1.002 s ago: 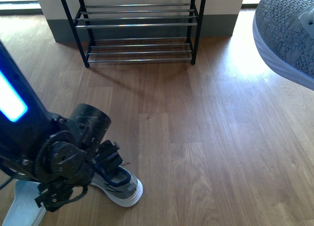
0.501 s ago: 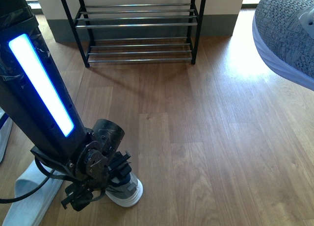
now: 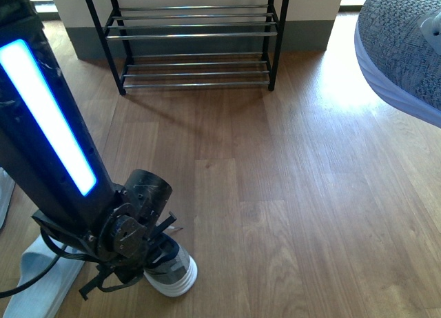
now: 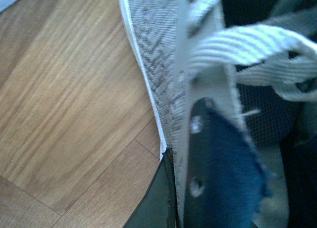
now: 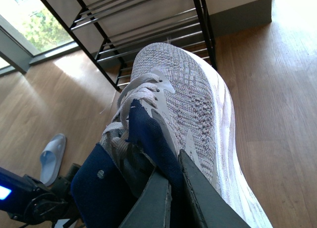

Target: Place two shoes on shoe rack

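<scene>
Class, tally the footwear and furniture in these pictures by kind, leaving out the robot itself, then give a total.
grey sneakers: 2
pale blue slides: 2
shoe rack: 1
Total: 5
</scene>
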`<state>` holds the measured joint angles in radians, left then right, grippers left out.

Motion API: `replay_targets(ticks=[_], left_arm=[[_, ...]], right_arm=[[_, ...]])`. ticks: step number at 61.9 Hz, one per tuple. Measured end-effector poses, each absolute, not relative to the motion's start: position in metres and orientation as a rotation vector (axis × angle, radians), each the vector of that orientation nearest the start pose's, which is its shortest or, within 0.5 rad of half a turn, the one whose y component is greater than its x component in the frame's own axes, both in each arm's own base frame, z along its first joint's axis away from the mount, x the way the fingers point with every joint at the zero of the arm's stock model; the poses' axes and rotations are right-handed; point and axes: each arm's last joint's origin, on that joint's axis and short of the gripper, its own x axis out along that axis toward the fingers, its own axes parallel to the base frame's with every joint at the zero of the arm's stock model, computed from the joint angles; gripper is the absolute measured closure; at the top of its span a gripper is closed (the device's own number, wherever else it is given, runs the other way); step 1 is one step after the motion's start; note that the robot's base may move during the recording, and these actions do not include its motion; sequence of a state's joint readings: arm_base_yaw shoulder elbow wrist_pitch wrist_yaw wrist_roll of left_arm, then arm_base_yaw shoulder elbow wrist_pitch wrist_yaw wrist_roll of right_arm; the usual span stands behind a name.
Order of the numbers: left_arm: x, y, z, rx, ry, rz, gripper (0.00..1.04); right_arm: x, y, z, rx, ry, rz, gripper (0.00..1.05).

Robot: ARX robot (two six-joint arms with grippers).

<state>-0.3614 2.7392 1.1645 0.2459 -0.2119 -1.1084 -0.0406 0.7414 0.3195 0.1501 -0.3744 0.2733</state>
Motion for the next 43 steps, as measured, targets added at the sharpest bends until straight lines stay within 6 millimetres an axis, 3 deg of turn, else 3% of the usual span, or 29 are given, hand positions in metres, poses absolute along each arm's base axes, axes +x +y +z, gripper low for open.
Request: replay_targets(ticks=[8, 12, 16, 21, 26, 37, 43], left_arm=[[0.333, -0.095, -0.085, -0.447, 1.016, 0.572, 1.03], [0.331, -0.084, -0.029, -0.348, 0.861, 0.556, 1.03], [0.324, -0.081, 0.005, -0.295, 0.776, 0.545, 1.03], [0.298, -0.078, 0.066, -0.211, 0.648, 0.541, 1.03], [0.271, -0.075, 0.11, -0.164, 0.556, 0.541, 1.03], [0.217, -0.073, 0.18, -0.112, 0.398, 0.554, 1.03], [0.2, -0.072, 0.203, -0.117, 0.327, 0.543, 1.03]], right_arm=[[0.165, 0.004, 0.211, 0.325, 0.311, 0.294, 1.03], [0.165, 0.004, 0.211, 0.325, 0.311, 0.294, 1.03], [0.165, 0.004, 0.211, 0.326, 0.311, 0.293, 1.03], [0.165, 0.004, 0.211, 0.326, 0.311, 0.293, 1.03], [0.165, 0.004, 0.211, 0.325, 0.311, 0.294, 1.03], [0.165, 0.004, 0.211, 0.325, 0.311, 0.294, 1.03], [0.165, 0.004, 0.211, 0.326, 0.311, 0.293, 1.03]])
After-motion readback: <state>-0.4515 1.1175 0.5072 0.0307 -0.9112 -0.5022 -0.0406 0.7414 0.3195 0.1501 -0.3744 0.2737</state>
